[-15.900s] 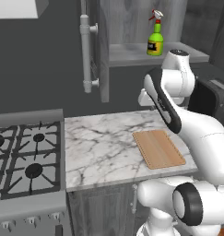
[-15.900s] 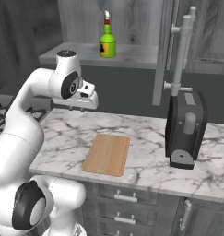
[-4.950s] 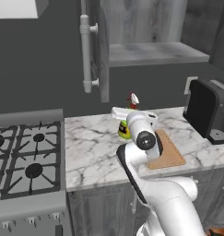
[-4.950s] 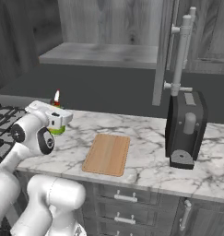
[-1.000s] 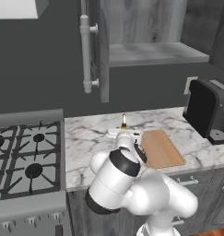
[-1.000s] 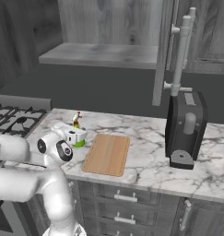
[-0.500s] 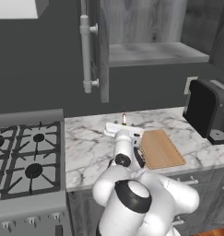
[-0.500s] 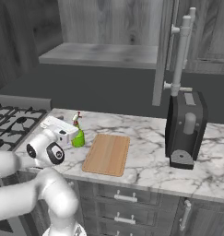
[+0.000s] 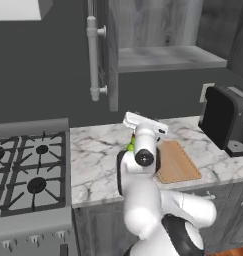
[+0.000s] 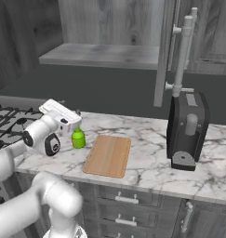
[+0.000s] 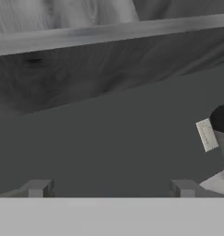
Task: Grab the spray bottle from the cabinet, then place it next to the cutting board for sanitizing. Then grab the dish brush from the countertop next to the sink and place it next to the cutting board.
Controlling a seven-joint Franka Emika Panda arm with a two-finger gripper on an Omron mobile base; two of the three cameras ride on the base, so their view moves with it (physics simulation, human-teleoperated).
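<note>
The green spray bottle (image 10: pixel 78 139) stands upright on the white marble countertop (image 10: pixel 147 172), just left of the tan cutting board (image 10: pixel 109 155). In the left base view only a sliver of the spray bottle (image 9: pixel 130 146) peeks out behind the arm, with the cutting board (image 9: pixel 176 160) to its right. My gripper (image 10: pixel 70 108) hovers above and a little left of the bottle, apart from it. The hand view has the gripper (image 11: pixel 109 191) open, fingertips (image 11: pixel 37 188) wide apart with nothing between them, facing the dark wall. The cabinet shelf (image 9: pixel 165 57) is bare. The dish brush and the sink are out of view.
A black appliance (image 10: pixel 186 130) stands on the counter right of the board. The open cabinet door with its bar handle (image 9: pixel 93 55) hangs above the counter's left end. A gas stove (image 9: pixel 28 175) adjoins the counter on the left. A wall outlet (image 11: pixel 206 134) is ahead.
The open gripper has risen off the spray bottle and tilted up toward the wall as the arm folded back. The bottle stays standing beside the board.
</note>
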